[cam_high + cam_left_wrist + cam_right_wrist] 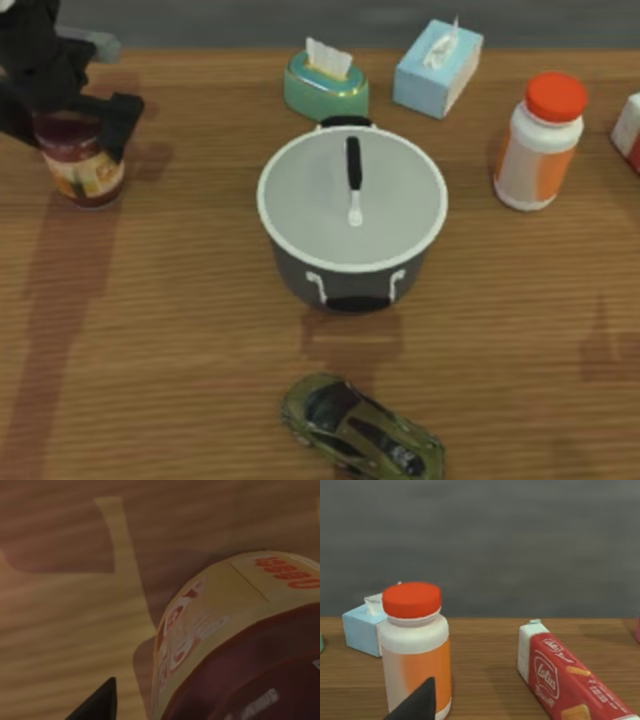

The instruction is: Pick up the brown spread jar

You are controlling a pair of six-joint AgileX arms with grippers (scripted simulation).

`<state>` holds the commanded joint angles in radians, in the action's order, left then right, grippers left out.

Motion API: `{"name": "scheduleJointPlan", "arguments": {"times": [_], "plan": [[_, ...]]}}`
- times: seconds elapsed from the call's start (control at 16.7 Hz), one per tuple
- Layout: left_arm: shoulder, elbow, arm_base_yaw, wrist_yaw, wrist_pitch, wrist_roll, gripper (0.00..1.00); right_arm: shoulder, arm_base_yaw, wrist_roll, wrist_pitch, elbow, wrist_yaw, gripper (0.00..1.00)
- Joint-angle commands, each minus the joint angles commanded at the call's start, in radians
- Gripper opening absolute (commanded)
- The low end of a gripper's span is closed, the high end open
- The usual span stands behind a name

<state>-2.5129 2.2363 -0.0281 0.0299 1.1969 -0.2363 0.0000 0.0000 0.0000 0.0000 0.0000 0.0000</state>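
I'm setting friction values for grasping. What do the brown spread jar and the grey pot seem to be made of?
Brown spread jar: probably glass, with a glossy dark body and a matte yellow-orange paper label; its lid is hidden under the left claw.
Pot: apparently painted or enamelled metal, with a dark grey wall, a flat matte pale-grey lid, and black handles that look plastic.

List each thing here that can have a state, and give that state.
brown spread jar: upright, lid on, left gripper around its top
pot: lid on
white bottle: upright, orange cap on
green tissue holder: tissue sticking out
blue tissue box: tissue sticking out
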Motion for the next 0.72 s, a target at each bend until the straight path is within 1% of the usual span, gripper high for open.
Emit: {"name": "scheduleJointPlan", "arguments": {"times": [0.72], "plan": [[0.000, 0.000, 0.000, 0.000, 0.000, 0.000, 0.02, 0.000, 0.000, 0.000, 0.000, 0.000, 0.000, 1.00]]}}
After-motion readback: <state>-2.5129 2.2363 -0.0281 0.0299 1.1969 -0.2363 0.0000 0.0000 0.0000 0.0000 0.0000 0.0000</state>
